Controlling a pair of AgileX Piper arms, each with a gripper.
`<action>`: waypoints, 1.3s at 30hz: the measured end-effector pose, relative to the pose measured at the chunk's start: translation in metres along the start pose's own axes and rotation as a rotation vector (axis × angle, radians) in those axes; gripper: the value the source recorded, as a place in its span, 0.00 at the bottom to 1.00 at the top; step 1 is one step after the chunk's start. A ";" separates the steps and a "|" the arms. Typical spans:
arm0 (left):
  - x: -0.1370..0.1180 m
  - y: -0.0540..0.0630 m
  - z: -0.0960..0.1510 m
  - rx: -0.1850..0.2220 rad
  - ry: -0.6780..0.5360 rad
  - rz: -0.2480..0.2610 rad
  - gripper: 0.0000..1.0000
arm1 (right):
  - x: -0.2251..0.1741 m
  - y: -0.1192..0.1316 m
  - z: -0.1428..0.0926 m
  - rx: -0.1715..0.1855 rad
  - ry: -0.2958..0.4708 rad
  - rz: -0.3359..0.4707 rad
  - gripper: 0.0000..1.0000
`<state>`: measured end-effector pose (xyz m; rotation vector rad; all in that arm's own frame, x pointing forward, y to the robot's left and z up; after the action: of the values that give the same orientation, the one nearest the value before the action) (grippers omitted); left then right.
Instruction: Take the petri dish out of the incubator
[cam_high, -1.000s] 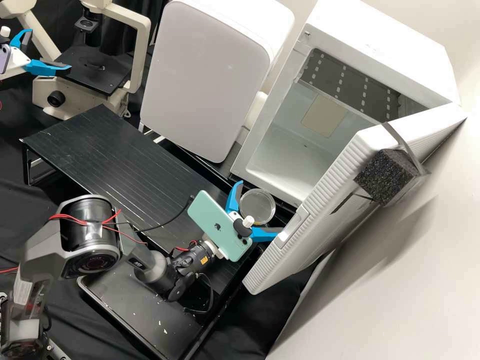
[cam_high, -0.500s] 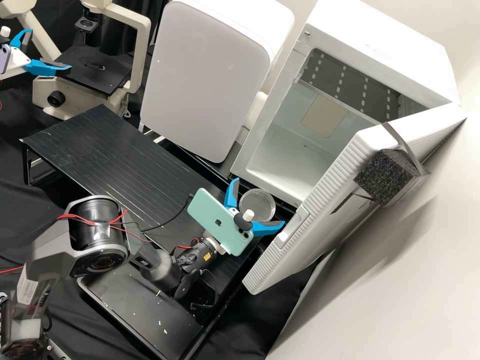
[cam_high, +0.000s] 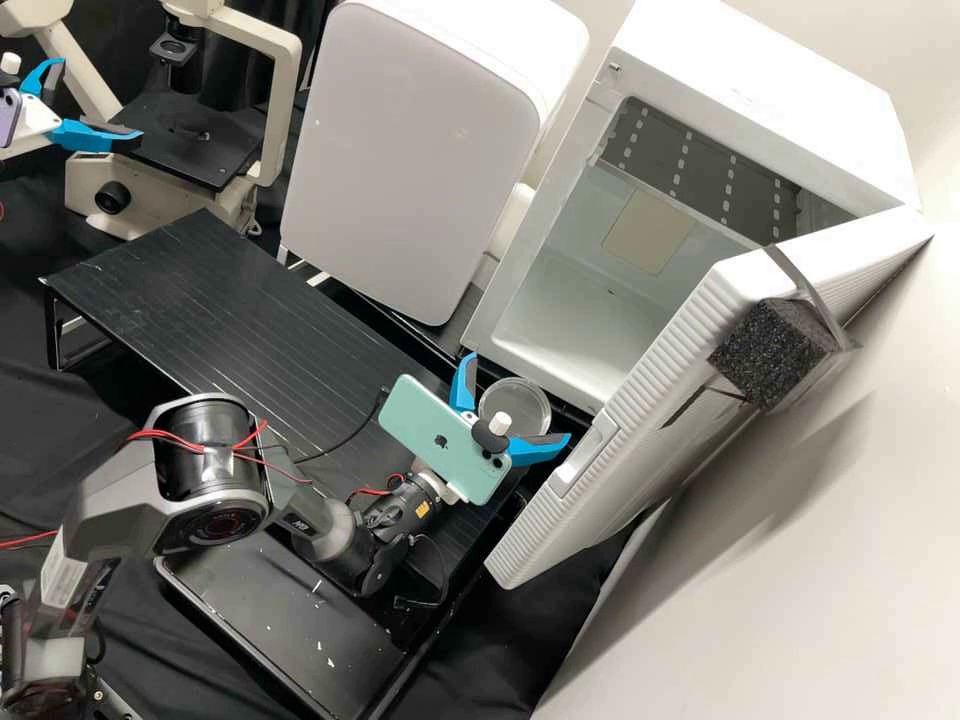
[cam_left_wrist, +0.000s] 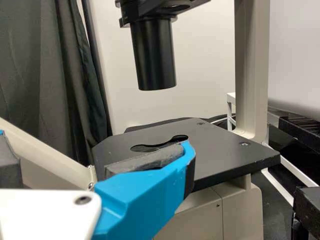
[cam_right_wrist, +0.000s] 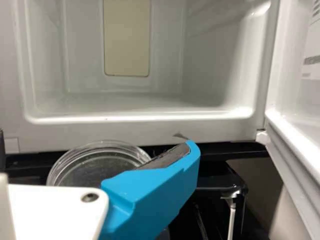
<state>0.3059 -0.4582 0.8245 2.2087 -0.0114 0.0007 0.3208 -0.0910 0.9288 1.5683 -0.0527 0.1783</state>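
Note:
In the high view my right gripper (cam_high: 519, 398) stands open at the clear round petri dish (cam_high: 513, 402), which lies on a black surface just outside the incubator (cam_high: 560, 325). The right wrist view shows the dish (cam_right_wrist: 97, 167) below the incubator's front edge (cam_right_wrist: 140, 132), partly behind my right gripper (cam_right_wrist: 97, 147) and its blue finger. Whether the fingers touch the dish, I cannot tell. At the upper left of the high view, my left gripper (cam_high: 100, 98) is open beside the microscope stage (cam_high: 185, 150); in the left wrist view, the gripper (cam_left_wrist: 95, 139) holds nothing.
The incubator door (cam_high: 640, 420) hangs open to the right of the right gripper. A black slatted platform (cam_high: 230, 300) stretches left, a white closed box (cam_high: 410, 150) stands behind it, and a black tray (cam_high: 290, 620) lies in front.
My right gripper has shifted slightly up and to the right in the high view, its fingers still open, with its arm following. The petri dish and left gripper keep their places.

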 end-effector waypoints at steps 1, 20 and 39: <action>0.000 0.000 0.000 0.000 0.000 0.000 1.00 | 0.000 0.000 0.000 0.000 0.001 -0.001 1.00; 0.000 0.000 0.000 0.000 0.000 0.000 1.00 | 0.002 -0.011 0.008 -0.009 -0.016 -0.029 1.00; 0.000 0.000 0.000 0.000 0.000 0.000 1.00 | 0.002 -0.013 0.009 -0.066 -0.036 -0.044 1.00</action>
<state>0.3059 -0.4582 0.8245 2.2087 -0.0114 0.0007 0.3257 -0.0998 0.9168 1.5054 -0.0517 0.1128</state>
